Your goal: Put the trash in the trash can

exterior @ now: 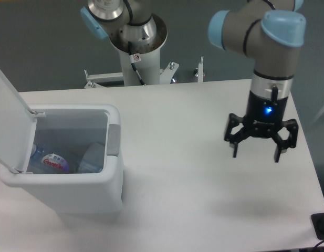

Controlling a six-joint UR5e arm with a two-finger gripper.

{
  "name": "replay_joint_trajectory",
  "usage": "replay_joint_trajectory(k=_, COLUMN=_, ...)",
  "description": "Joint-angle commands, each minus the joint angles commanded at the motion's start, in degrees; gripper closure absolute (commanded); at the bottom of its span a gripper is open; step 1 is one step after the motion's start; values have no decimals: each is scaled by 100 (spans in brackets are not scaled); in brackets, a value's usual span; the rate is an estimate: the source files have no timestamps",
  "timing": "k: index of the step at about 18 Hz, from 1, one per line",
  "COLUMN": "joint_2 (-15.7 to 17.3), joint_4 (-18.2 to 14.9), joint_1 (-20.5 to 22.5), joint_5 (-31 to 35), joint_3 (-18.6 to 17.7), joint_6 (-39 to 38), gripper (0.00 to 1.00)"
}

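Arm upright at right, claw pointing down, spread wide, holding nothing

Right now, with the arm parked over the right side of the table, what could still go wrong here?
The trash can still has its lid standing open, so the bottle inside could spill out if the bin gets bumped. The bin also sits near the table's front edge, so a sweep back could nudge it off. The open end effector hangs well clear of the table, so it is unlikely to scrape it.
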Motion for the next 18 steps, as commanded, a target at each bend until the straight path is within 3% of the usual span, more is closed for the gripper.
replay_joint_trajectory(k=4, joint_2=-62, joint_4=-526, joint_1=-35, joint_5=573, joint_3=26, joint_6=730, gripper=0)
replay_joint_trajectory(k=7, joint_2=-1, joint_4=-1290, joint_1=-26, joint_5=862, joint_3=96, joint_6=1555, gripper=0)
replay_joint_trajectory(k=8, joint_2=8, joint_4=-1371, joint_1=-18, joint_5=941, joint_3=149, joint_6=1758, gripper=0)
replay_joint_trajectory(k=12, joint_2=61, joint_4=-1232, joint_1=-35, joint_5=1161, joint_3=-175, joint_6=1831, gripper=0)
replay_joint_trajectory(k=18, joint_2=78, joint_4=-1231, joint_1=-35, joint_5=1162, joint_3=-185, joint_6=1796, gripper=0)
